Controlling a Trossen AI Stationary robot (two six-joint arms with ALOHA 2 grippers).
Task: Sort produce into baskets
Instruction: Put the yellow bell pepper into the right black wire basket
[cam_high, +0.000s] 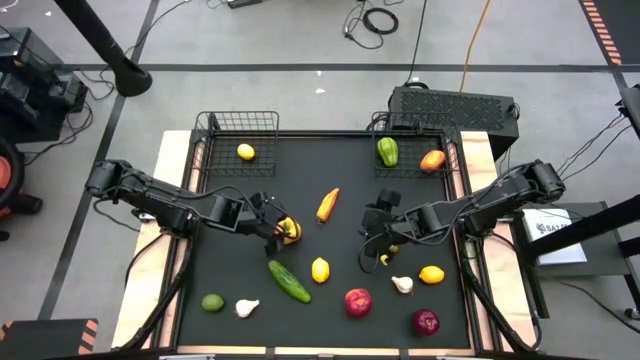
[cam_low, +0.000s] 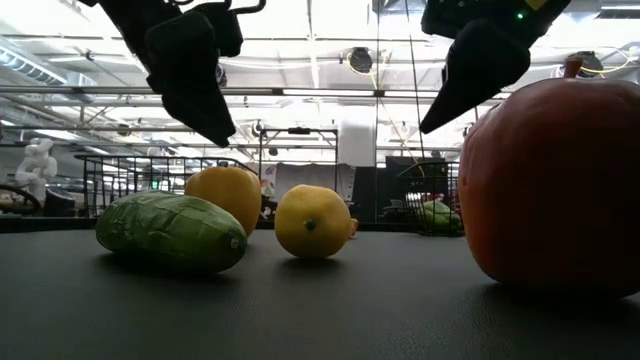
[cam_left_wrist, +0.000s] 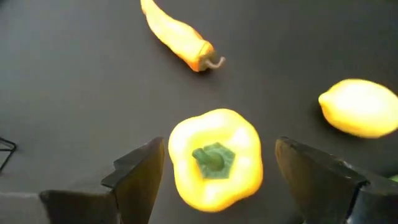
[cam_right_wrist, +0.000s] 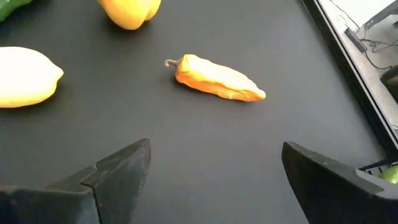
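Observation:
A yellow bell pepper (cam_left_wrist: 214, 158) stands on the black mat, stem up. My left gripper (cam_left_wrist: 214, 180) is open, one finger on each side of the pepper with a gap at both sides; in the high view the gripper (cam_high: 283, 230) is left of the table's middle. My right gripper (cam_right_wrist: 214, 180) is open and empty over bare mat right of the middle (cam_high: 378, 245). Two black wire baskets stand at the far edge: the left one (cam_high: 215, 125) holds a lemon (cam_high: 245, 152), the right one (cam_high: 452, 150) holds a green pepper (cam_high: 387, 151) and an orange-red fruit (cam_high: 432, 159).
On the mat lie an orange long pepper (cam_high: 327, 204), a cucumber (cam_high: 289, 280), two lemons (cam_high: 320, 269) (cam_high: 431, 274), two garlic bulbs (cam_high: 246, 307) (cam_high: 402, 284), a lime (cam_high: 212, 302) and two red fruits (cam_high: 357, 301) (cam_high: 426, 322). A black perforated box (cam_high: 455, 105) stands behind the right basket.

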